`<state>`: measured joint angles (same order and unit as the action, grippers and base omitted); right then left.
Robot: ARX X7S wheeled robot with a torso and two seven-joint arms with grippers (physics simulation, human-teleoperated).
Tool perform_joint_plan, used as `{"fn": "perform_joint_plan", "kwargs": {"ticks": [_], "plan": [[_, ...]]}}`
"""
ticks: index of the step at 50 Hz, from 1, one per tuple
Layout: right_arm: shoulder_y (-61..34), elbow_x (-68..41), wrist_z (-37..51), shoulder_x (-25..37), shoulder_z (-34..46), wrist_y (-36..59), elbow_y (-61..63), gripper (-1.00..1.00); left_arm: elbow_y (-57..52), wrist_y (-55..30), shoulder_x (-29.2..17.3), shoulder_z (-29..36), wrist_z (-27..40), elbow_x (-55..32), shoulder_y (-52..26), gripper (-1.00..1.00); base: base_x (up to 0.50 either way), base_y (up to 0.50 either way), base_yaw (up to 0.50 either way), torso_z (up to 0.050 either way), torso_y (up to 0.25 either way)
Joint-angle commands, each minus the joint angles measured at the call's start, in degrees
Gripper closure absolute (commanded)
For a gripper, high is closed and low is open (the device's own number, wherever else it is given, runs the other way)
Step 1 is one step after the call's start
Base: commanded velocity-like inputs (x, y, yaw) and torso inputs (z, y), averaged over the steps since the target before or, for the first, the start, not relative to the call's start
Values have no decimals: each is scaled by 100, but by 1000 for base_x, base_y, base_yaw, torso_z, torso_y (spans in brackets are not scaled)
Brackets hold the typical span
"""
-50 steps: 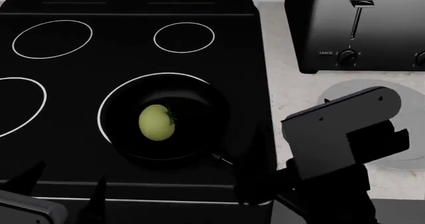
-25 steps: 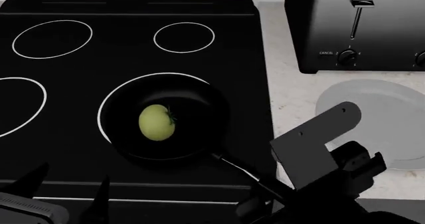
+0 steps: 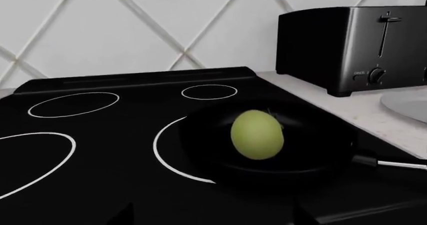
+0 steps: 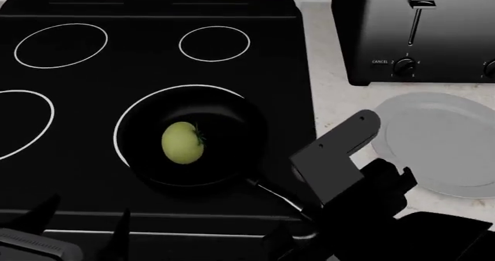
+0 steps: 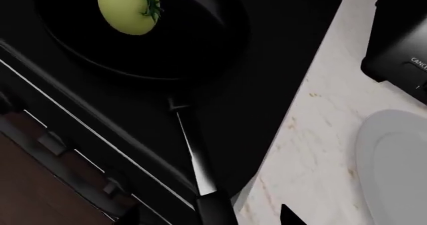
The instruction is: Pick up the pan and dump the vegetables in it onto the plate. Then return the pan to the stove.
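The black pan (image 4: 220,127) sits on the stove's (image 4: 155,69) front right burner ring, with the yellow-green tomato (image 4: 182,142) inside it. Its handle (image 4: 277,195) points to the front right. My right gripper (image 4: 298,238) is open at the handle's end. In the right wrist view its fingertips (image 5: 290,217) stand on either side of the black grip (image 5: 215,211), apart from it; the pan (image 5: 193,40) and tomato (image 5: 128,7) lie beyond. My left gripper (image 4: 77,220) is open and empty over the stove's front edge. The grey plate (image 4: 441,148) lies on the counter to the right.
A steel toaster (image 4: 418,32) stands at the back right behind the plate. The pale stone counter (image 4: 332,107) runs between stove and plate. The stove's front edge with its dark knobs (image 5: 53,142) lies under my right gripper.
My right arm has moved left and down to the pan handle's end, uncovering the plate. The pan, tomato and left gripper have not moved.
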<state>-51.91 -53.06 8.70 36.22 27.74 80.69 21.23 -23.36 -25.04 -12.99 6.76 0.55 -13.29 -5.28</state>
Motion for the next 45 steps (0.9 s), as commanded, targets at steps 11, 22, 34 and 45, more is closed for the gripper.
{"fn": "perform_joint_plan", "kwargs": {"ticks": [11,22,34,45], "plan": [[-310,569,-755,-177,979,-830,-1176,-100,148,168,-33,33,25,-48,57,-100,0,0,0,0,0],[-499,727,-970,-143,1118,-983,-1558,-100,200,193,-35,101,58,-35,15,-100,0,0,0,0,0],[-664,1270,-1656,-528,1804,-1659,-2725,-100,202,257,-35,111,79,-95,61,-100,0,0,0,0,0],[-668,1571,-2254,-742,2098,-2395,-3740,-100,58,384,-81,236,163,53,152,-100,2,0,0,0,0]]}}
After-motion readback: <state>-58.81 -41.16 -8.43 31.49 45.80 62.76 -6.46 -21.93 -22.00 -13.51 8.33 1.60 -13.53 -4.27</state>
